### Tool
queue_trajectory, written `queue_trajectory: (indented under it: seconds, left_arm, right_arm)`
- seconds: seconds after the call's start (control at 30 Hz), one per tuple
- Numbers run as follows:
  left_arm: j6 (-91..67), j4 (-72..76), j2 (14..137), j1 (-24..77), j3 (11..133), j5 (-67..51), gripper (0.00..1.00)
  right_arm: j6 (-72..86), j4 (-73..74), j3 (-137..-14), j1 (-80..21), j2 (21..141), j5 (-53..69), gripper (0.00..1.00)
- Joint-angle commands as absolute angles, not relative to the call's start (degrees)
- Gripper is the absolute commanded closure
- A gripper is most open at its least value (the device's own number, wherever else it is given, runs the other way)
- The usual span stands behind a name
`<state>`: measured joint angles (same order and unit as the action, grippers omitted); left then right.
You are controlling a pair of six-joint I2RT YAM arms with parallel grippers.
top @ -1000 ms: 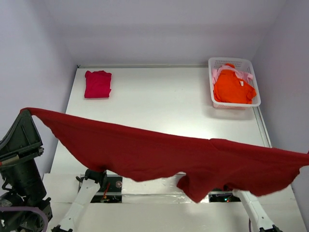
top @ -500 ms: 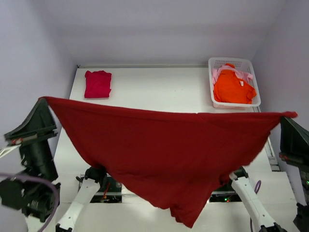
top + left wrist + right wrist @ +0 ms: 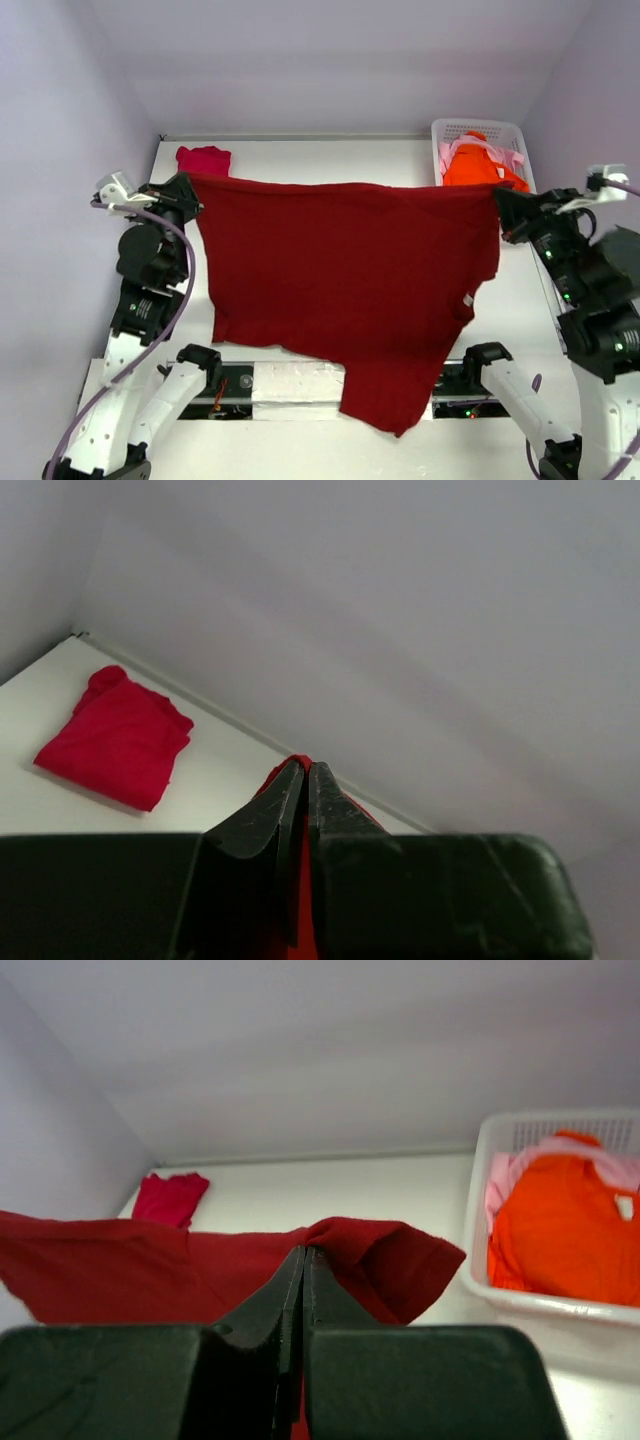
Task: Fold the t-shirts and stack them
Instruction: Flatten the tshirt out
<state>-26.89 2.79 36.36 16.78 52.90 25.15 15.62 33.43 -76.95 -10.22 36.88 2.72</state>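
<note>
Spread-out step here. My left fingers (image 3: 304, 773) and right fingers (image 3: 303, 1253) both pinched shut on red shirt (image 3: 340, 270) corners, shirt hanging stretched above bench (image 3: 330, 160). Next, I reckon: lower it flat, no bunching, then fold.

Layout: spread t-shirt (image 3: 340, 260) hangs above the tabletop (image 3: 330, 160), between the two arms. Its top corners are pinched in the left fingers (image 3: 268, 825) at left and the right fingers (image 3: 288, 1290) at right. Its lower edge drapes past the near tabletop edge.

Behind it, far-left corner: folded t-shirt (image 3: 203, 160) on the tabletop.

Far-right corner: basket (image 3: 478, 126). Inside it, upper t-shirt (image 3: 472, 165) apparently lies over lower t-shirt (image 3: 444, 158), which is mostly hidden.
</note>
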Motion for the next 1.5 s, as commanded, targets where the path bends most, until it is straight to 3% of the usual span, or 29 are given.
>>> queue_trajectory:
  seconds: [0.0,0.23,0.6,0.83,1.47]
  left_arm:
    - [-28.03,9.31,36.38,16.44,52.04,27.69,1.0]
    - [-28.13,10.28,37.61,16.44,49.75,30.06,1.0]
    - [-29.71,16.69,44.99,16.44,44.56,28.31,1.0]
    - [-30.23,20.56,60.62,16.44,48.25,25.14,1.0]
    - [-30.32,24.43,82.52,14.77,57.3,23.82,1.0]
  right_arm:
    - [19.15,30.51,-73.85,-10.46,37.0,2.01,1.0]
    - [21.97,26.81,-64.52,-10.46,38.93,3.69,1.0]
    - [22.85,24.18,-60.56,-10.46,41.74,3.6,1.0]
    - [22.85,20.04,-62.48,-10.46,50.08,1.41,1.0]
    - [22.5,12.31,-69.26,-10.46,71.36,0.18,1.0]
